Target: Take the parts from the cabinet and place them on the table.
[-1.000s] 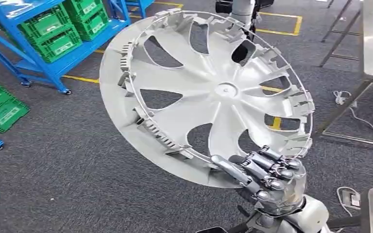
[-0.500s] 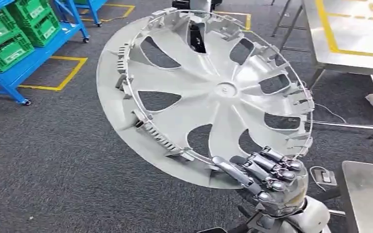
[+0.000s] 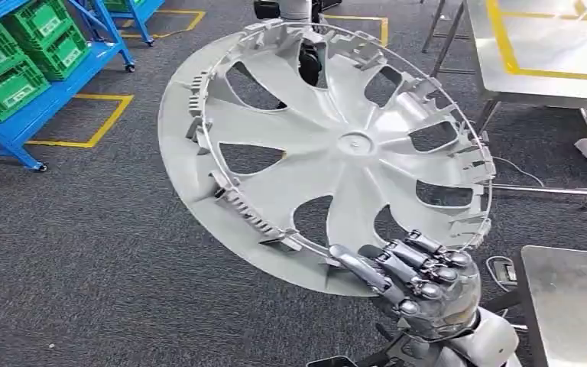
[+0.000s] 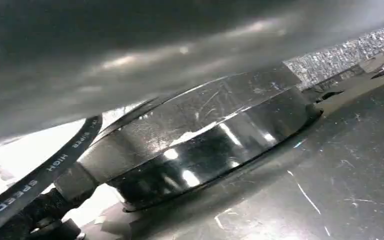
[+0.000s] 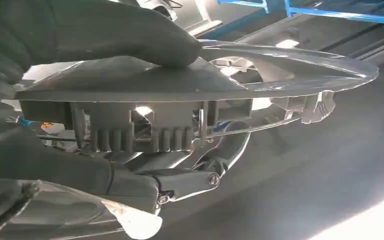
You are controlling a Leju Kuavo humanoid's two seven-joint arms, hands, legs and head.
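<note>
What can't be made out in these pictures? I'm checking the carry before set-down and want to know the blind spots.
- Left robot hand: the left wrist view is blurred glare and a shiny metal ring, so its state cannot be told.
- Floor behind the wheel cover: hidden by the cover in the head view.
- Right robot hand: its thumb side lies behind the rim in the head view.
- Steel table: cut off by the head view's edge.

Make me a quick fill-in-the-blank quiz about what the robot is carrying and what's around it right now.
1. The right hand grips the big silver plastic wheel cover by its ____.
2. The green plastic crates sit on a ____ metal shelf rack.
3. The lines taped on the grey carpet floor are ____.
4. The steel table stands to the robot's ____.

Missing words: rim; blue; yellow; right
</note>
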